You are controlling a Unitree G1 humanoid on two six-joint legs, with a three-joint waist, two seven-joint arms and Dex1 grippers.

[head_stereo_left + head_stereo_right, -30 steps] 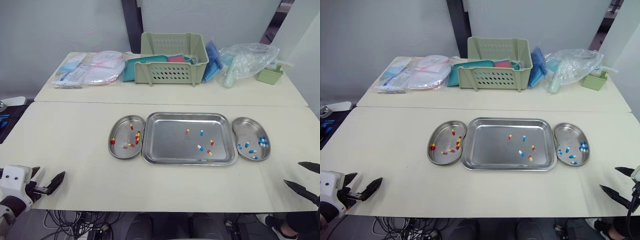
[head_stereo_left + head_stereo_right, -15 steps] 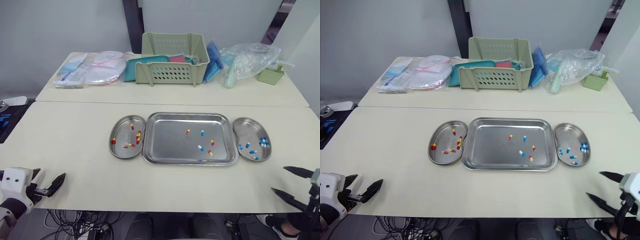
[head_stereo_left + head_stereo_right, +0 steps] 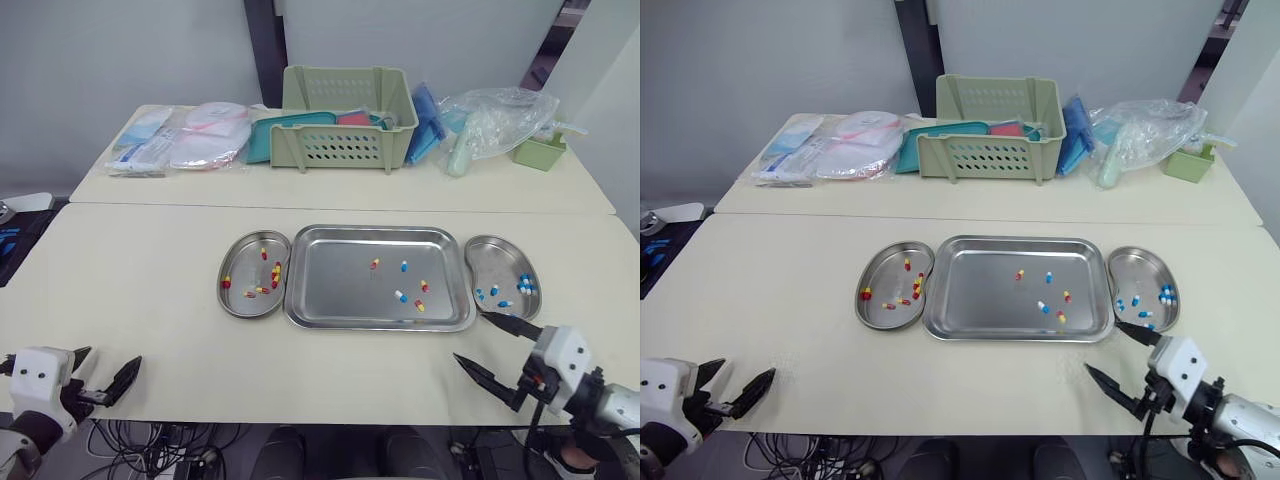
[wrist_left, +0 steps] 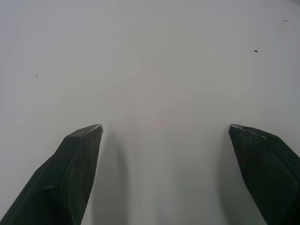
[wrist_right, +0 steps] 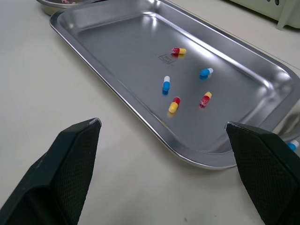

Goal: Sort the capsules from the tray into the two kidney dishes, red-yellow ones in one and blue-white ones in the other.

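Left kidney dish: cut off by picture edge, rim only.
Blue-white capsule: half hidden behind right gripper finger.
Basket contents: mostly hidden by its wall.
Plastic bag, far right corner of table: contents indistinct.
Packets, far left corner: print unreadable.

Green basket, clear bag, packets on far table.

Head stereo overhead, wrist cameras low, tray shared

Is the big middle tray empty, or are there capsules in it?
Not empty. The tray holds three red-yellow capsules and two blue-white capsules, lying loose, mostly in its right half.
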